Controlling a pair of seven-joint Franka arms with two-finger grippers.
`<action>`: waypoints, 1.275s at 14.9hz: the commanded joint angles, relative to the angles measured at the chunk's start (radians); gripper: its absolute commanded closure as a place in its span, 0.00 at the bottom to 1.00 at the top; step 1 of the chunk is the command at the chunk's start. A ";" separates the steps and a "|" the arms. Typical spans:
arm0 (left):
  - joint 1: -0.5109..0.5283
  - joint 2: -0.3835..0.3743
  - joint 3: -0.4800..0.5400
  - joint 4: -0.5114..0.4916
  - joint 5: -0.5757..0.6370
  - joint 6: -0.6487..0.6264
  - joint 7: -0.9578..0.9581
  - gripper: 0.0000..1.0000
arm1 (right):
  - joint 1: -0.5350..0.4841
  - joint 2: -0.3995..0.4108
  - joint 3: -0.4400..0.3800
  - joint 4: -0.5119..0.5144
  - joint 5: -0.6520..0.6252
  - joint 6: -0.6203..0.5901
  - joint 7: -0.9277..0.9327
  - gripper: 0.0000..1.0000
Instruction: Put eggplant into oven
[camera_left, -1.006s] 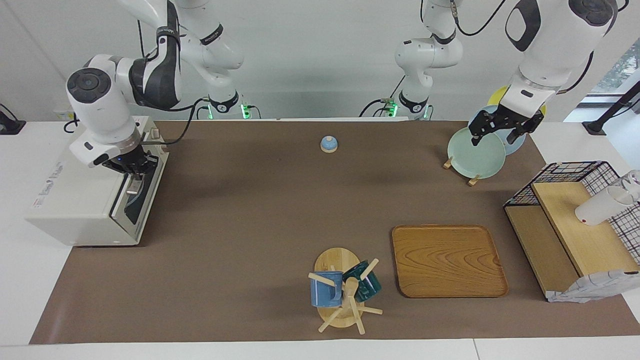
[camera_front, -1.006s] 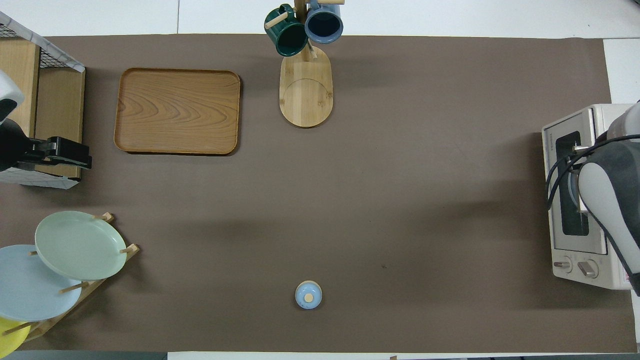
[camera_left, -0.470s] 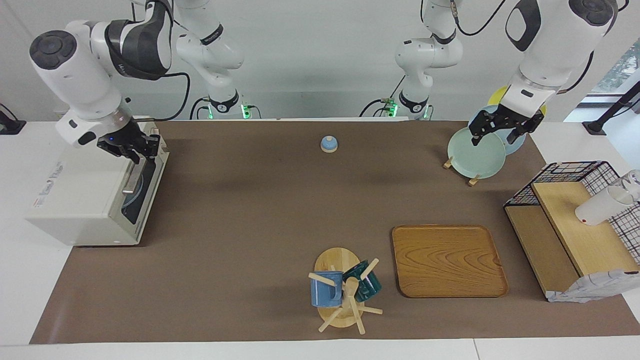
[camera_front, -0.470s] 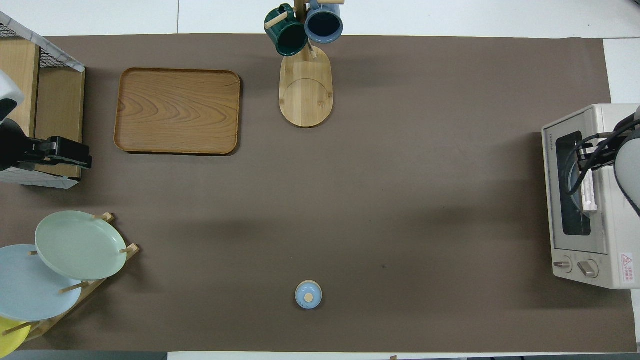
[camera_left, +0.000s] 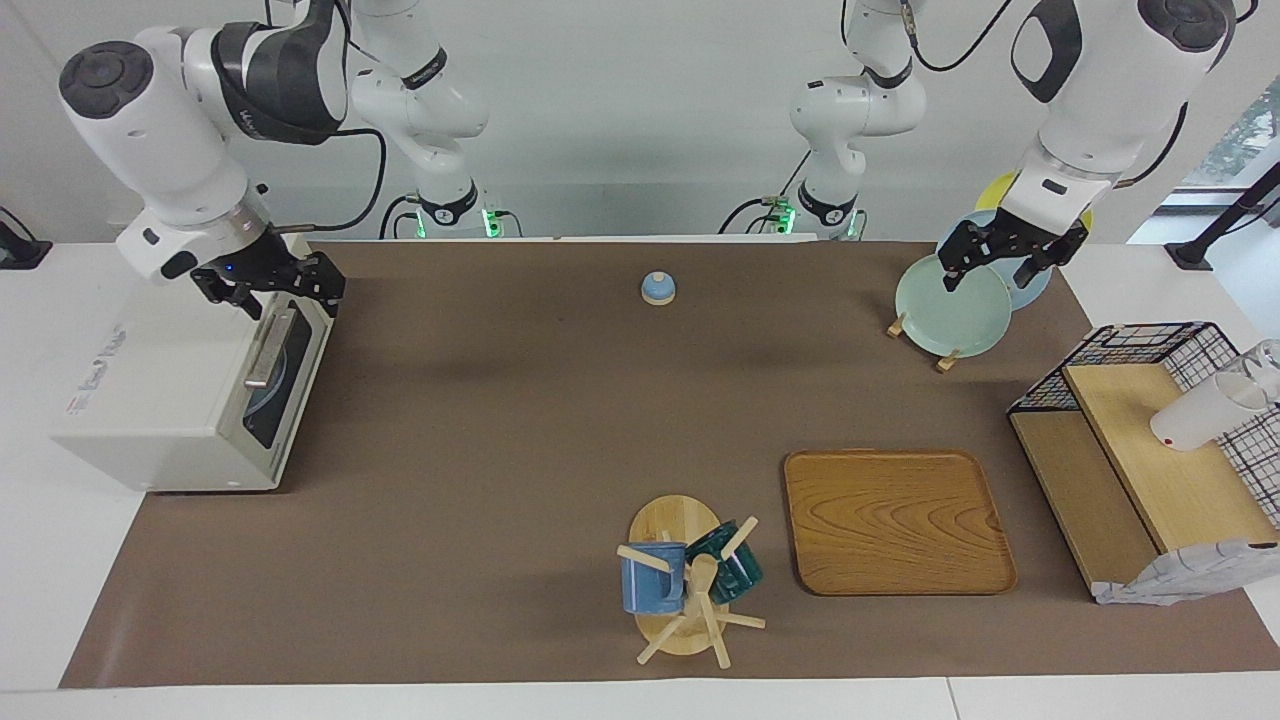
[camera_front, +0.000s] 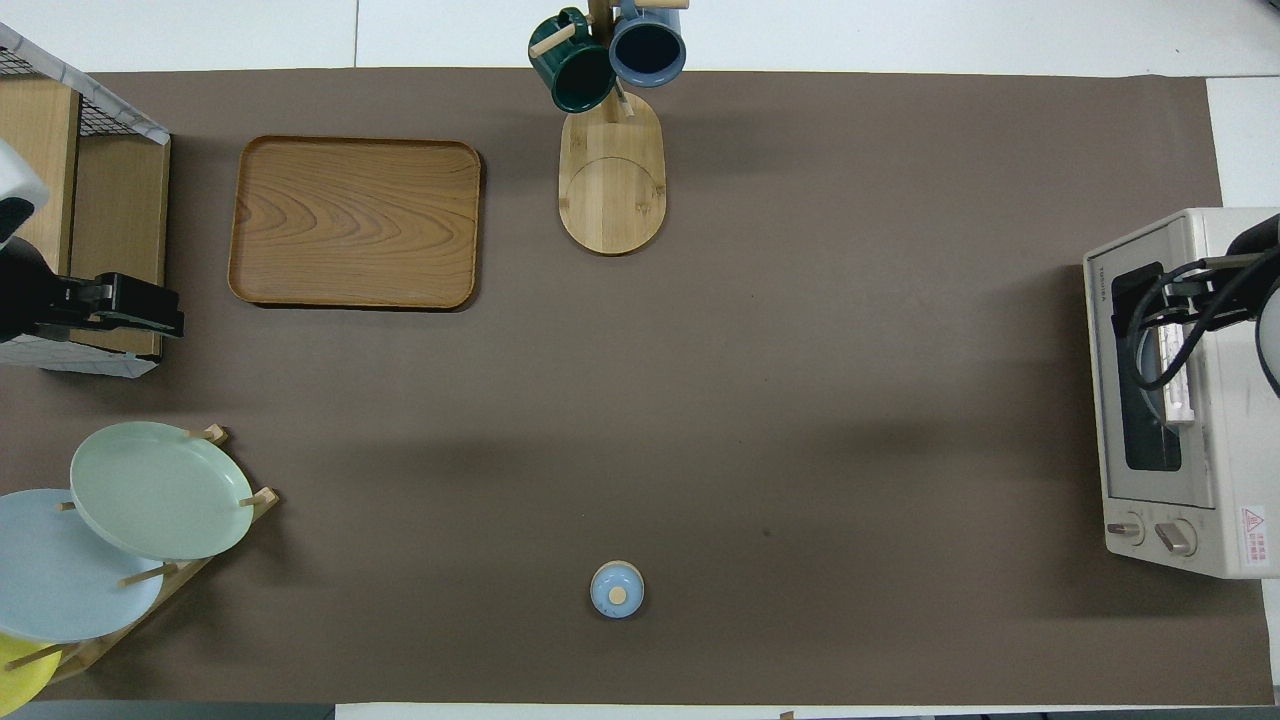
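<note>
Look at the oven (camera_left: 170, 400) first: it sits at the right arm's end of the table, and its door is shut, with the metal handle (camera_left: 268, 349) lying across the glass. You cannot see the eggplant anywhere on the table, and through the dark glass you can only make out something round and pale blue, so you cannot tell where the eggplant is. Your right gripper (camera_left: 268, 288) hangs in the air just above the door end of the oven, and its fingers are spread apart with nothing in them. In the overhead view you can read small dark letters along the oven's front edge that look like "TOSHIBA", and there is a little red and white warning sticker (camera_front: 1253, 521) near the two knobs (camera_front: 1150, 533). There is also grey writing on the oven's top in the facing view, but you cannot read it. Your left gripper (camera_left: 1008, 262) waits up in the air near the plate rack (camera_left: 920, 340), with its fingers apart and nothing between them. The rack holds a green plate (camera_left: 950, 305), a blue one and a yellow one. A small blue lid (camera_left: 657, 288) with a wooden knob sits on the brown mat (camera_left: 500, 420). A wooden tray (camera_left: 895, 522) lies beside a mug stand (camera_left: 680, 590) with a blue mug (camera_left: 650, 580) and a dark green mug (camera_left: 735, 570).
</note>
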 joint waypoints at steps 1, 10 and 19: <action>-0.010 0.003 0.009 0.010 0.021 -0.015 -0.003 0.00 | 0.097 -0.012 -0.104 0.003 0.043 -0.006 0.019 0.00; -0.010 0.003 0.009 0.010 0.023 -0.015 -0.003 0.00 | 0.157 -0.041 -0.172 -0.031 0.040 0.009 0.041 0.00; -0.010 0.003 0.009 0.010 0.021 -0.015 -0.003 0.00 | 0.125 -0.038 -0.175 -0.028 0.041 0.009 0.039 0.00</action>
